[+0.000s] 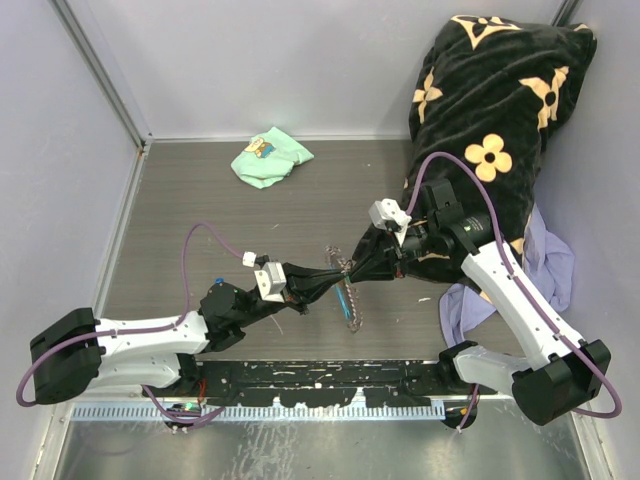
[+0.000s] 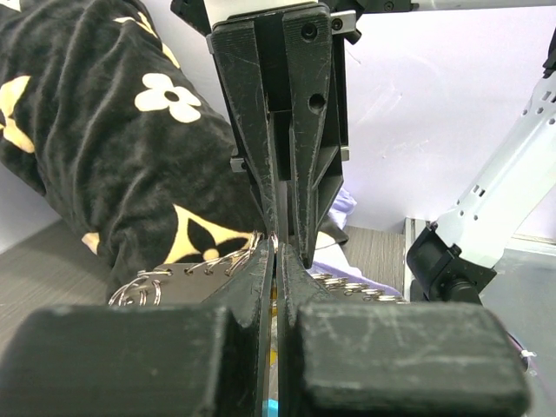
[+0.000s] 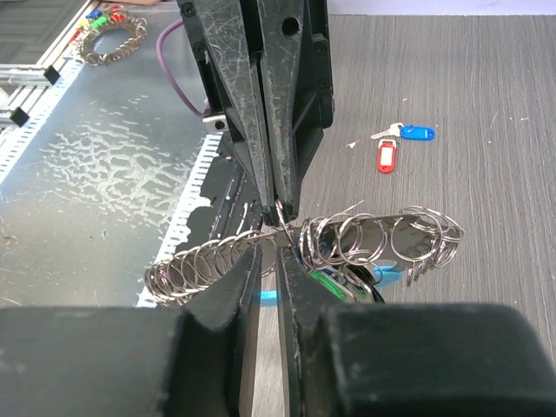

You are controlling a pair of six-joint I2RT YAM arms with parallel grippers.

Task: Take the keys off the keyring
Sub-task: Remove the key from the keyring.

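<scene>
Two grippers meet tip to tip above a grey table [image 3: 486,95], holding the keyring [image 3: 369,236] between them.
The left gripper [image 1: 335,272] is pressed fully together on a silvery ring, and the right gripper [image 1: 353,267] pinches the same spot. Green- and blue-tagged keys [image 3: 330,280] hang beneath. A blue-tagged key [image 3: 415,133] and a red-tagged key [image 3: 387,156] lie loose on the table.

At my table's [image 1: 200,200] far right corner slumps a black plush blanket [image 1: 500,110] with cream flower motifs. Under its near side, along the right edge, a lavender cloth [image 1: 555,260] spills out. A crumpled mint-green cloth [image 1: 270,158] lies by the far edge, left of centre.
</scene>
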